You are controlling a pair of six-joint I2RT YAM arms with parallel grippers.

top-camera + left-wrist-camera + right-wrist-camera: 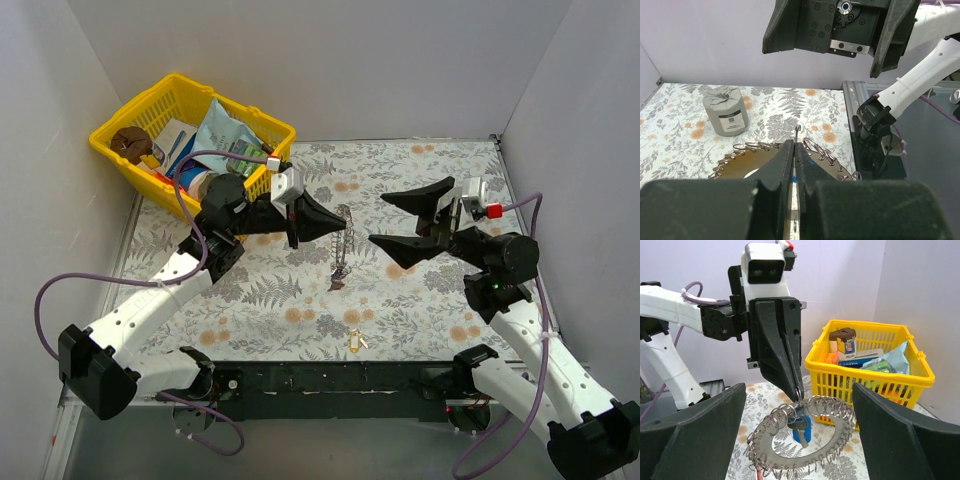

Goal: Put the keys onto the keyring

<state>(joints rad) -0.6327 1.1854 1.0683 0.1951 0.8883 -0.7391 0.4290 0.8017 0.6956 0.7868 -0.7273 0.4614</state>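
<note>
The keyring is a flat silvery disc with an open centre and many small split rings round its rim. My left gripper is shut on one small ring at the top, and the keyring hangs edge-on above the table. A blue-headed key hangs inside the ring's opening. A red piece shows at its lower rim. A small yellow-headed key lies on the table near the front edge. My right gripper is open and empty, facing the keyring from the right with its fingers not yet around it.
A yellow basket full of packets stands at the back left, just behind the left arm. A grey paper-wrapped jar stands on the floral mat beyond the keyring. White walls close in the table on three sides.
</note>
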